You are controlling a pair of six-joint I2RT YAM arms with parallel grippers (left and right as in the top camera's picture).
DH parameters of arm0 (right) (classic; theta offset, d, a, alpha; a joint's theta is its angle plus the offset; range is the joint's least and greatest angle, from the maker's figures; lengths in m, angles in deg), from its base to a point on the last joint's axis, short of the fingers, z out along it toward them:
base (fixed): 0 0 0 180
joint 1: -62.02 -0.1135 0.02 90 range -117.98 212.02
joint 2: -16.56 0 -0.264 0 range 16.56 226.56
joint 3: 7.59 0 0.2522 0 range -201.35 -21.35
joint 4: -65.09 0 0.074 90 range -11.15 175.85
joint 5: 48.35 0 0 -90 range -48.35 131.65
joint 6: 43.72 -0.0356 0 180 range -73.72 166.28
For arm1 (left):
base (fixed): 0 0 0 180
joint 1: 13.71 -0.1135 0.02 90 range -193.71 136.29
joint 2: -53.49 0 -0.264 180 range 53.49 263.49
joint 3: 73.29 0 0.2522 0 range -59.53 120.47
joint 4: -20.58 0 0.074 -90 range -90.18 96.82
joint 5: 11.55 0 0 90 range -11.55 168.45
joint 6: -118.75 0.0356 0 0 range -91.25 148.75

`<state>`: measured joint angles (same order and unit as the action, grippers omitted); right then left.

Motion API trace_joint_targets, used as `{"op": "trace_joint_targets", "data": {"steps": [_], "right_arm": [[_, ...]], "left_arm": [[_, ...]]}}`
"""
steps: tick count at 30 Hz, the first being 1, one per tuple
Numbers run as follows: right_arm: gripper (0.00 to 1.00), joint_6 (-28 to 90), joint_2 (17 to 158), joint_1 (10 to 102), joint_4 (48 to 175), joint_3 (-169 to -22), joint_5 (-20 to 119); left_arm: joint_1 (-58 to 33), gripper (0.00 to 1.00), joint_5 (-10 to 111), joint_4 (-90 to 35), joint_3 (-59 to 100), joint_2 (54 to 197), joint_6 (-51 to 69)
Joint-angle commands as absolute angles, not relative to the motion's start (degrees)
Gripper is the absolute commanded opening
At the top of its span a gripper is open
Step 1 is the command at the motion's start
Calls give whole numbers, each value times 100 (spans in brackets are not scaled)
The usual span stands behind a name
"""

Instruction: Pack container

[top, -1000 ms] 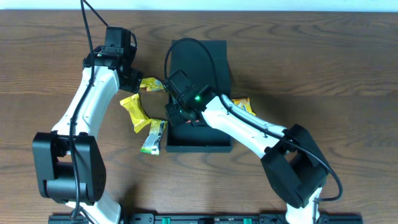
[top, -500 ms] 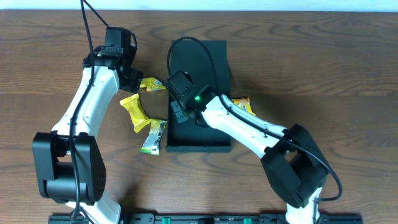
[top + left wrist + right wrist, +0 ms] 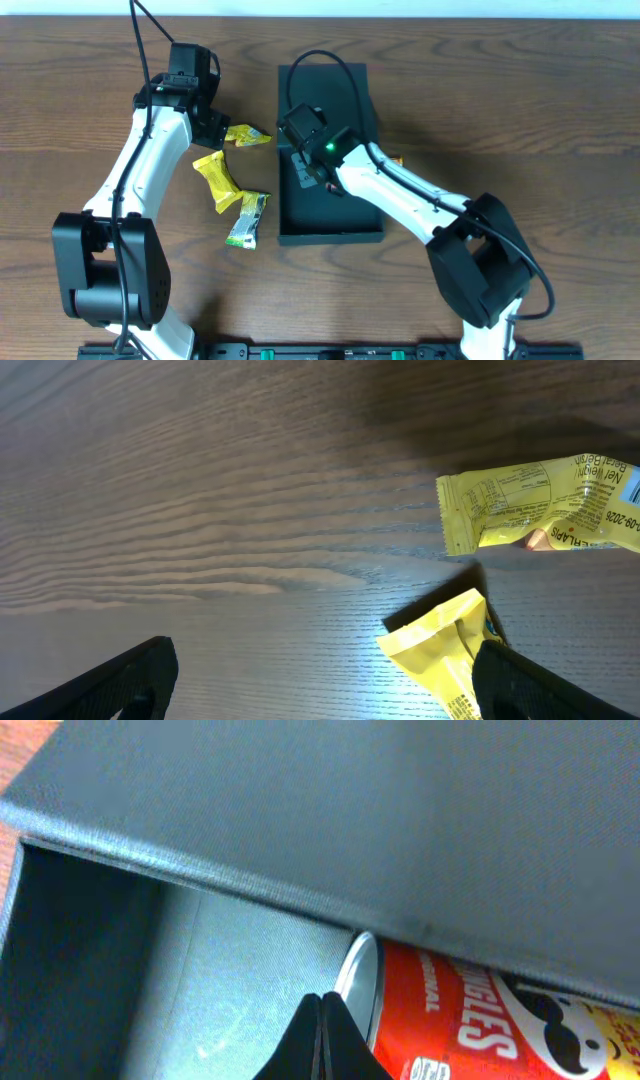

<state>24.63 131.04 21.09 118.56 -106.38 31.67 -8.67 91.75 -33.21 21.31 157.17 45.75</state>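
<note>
The dark teal container [image 3: 345, 225] lies in the middle of the table, its flap lid [image 3: 330, 85] at the far end. Inside it, my right gripper [image 3: 303, 177] is shut with nothing between its fingers. In the right wrist view the closed tips [image 3: 322, 1025] hover over the container floor [image 3: 220, 980], beside a red chip can [image 3: 470, 1020] lying under the lid [image 3: 400, 830]. My left gripper [image 3: 217, 128] is open over bare wood [image 3: 325, 695], next to two yellow snack packets [image 3: 535, 505] [image 3: 445, 650]; its dark fingers [image 3: 120, 680] touch neither.
Left of the container lie a small yellow packet [image 3: 247, 136], a larger yellow packet [image 3: 218, 180] and a green-and-yellow bar [image 3: 247, 220]. An orange packet edge [image 3: 397, 160] peeks out by the container's right wall. The right arm [image 3: 400, 195] crosses over the box.
The container has shifted right and straightened. My right gripper has moved up toward the lid end, still shut. The left arm has not moved.
</note>
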Motion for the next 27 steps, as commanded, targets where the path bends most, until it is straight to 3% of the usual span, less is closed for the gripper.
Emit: {"op": "trace_joint_targets", "data": {"steps": [1, 7, 11, 14, 18, 23, 27], "right_arm": [[1, 2651, 13150, 2273, 11864, -11106, 3648], [1, 3150, 13141, 2428, 12656, -12647, 3607], [2, 3220, 13141, 2529, 13620, -13270, 1981], [1, 2977, 13143, 2708, 14242, -13171, 1550], [1, 2160, 13143, 3114, 14496, -12651, 1867], [2, 2299, 13143, 3768, 14072, -11987, 3495], [2, 2431, 13141, 4109, 13936, -11666, 3672]], "left_arm": [[-865, 95, 9192, -3297, 2271, 15774, 4632], [-865, 95, 9192, -3280, 2271, 15774, 4629], [-865, 95, 9192, -3280, 2271, 15774, 4513], [-865, 95, 9192, -3282, 2271, 15774, 4402], [-867, 95, 9192, -3280, 2271, 15774, 4393], [-867, 95, 9192, -3282, 2271, 15774, 4393], [-867, 95, 9192, -3282, 2271, 15774, 4393]]}}
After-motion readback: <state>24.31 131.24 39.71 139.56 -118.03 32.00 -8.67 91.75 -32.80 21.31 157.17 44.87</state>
